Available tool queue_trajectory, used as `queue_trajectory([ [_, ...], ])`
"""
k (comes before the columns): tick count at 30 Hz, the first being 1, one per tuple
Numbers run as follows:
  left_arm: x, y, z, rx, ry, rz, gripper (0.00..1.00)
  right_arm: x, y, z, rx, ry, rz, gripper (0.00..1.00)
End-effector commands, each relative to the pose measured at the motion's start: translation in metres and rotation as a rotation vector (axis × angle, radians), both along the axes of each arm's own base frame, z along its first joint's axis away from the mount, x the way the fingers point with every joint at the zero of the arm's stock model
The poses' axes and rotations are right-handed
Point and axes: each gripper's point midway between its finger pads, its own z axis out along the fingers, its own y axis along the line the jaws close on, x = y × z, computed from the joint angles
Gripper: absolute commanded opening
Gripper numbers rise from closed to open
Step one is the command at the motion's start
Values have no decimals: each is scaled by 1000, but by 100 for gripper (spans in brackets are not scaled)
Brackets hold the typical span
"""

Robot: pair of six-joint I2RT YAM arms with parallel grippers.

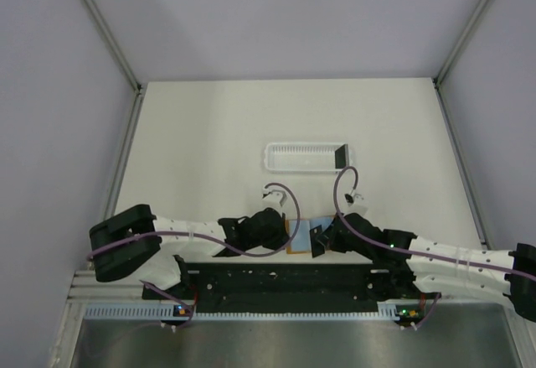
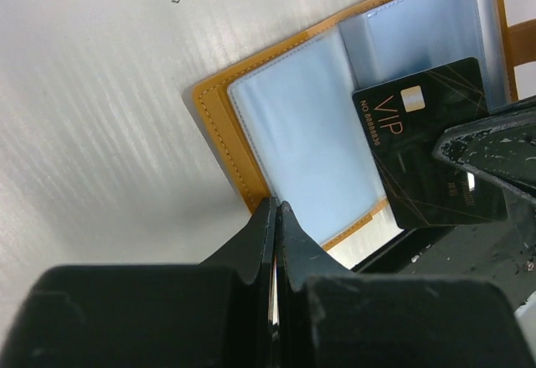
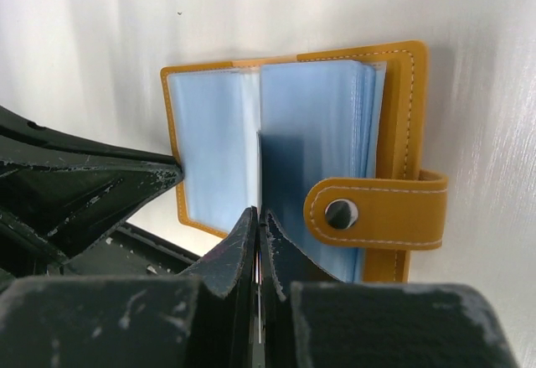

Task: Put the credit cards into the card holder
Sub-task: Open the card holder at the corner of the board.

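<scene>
The orange card holder (image 1: 303,234) lies open on the table, pale blue sleeves up (image 3: 318,125), its snap tab (image 3: 377,213) on the right. My right gripper (image 3: 258,214) is shut on a black VIP credit card (image 2: 427,142), held edge-on with its front edge among the sleeves near the fold. One right finger (image 2: 490,146) shows over that card. My left gripper (image 2: 276,207) is shut, its tips resting on the holder's left cover at the near corner (image 2: 219,133). A second dark card (image 1: 340,157) stands at the right end of the white tray.
The long white slotted tray (image 1: 289,167) lies beyond the holder, mid-table. A black frame (image 1: 276,288) runs along the near edge between the arm bases. Grey walls and metal posts bound the table on three sides.
</scene>
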Motion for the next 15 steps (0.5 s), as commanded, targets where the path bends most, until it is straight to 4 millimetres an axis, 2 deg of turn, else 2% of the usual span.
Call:
queue_trajectory([
  [1, -2, -5, -9, -9, 15, -8, 0, 5, 10, 22, 33, -48, 18, 0],
  [10, -4, -7, -15, -4, 30, -13, 0, 9, 18, 50, 73, -118, 66, 0],
  [15, -5, -5, -16, 0, 32, -12, 0, 17, 11, 49, 30, -148, 49, 0],
])
